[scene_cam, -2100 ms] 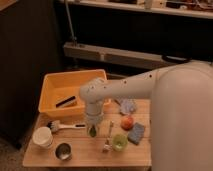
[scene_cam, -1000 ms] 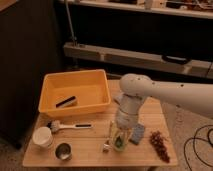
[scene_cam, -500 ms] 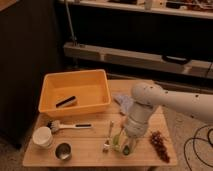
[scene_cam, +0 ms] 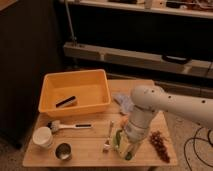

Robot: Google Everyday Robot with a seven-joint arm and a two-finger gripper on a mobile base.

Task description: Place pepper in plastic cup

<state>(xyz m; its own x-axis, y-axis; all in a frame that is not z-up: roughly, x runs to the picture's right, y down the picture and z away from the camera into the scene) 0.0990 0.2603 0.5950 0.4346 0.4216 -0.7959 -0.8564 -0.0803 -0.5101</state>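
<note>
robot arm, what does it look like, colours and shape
The arm is a thick, glossy white tube with a bulbous joint and a cylindrical wrist; small dark marks but no cables show on it. Its gripper sits over the translucent lime-green plastic cup.

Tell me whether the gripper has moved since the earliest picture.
Yes. The gripper has moved right and toward the front edge of the table, away from the yellow bin, and is now over the plastic cup.
</note>
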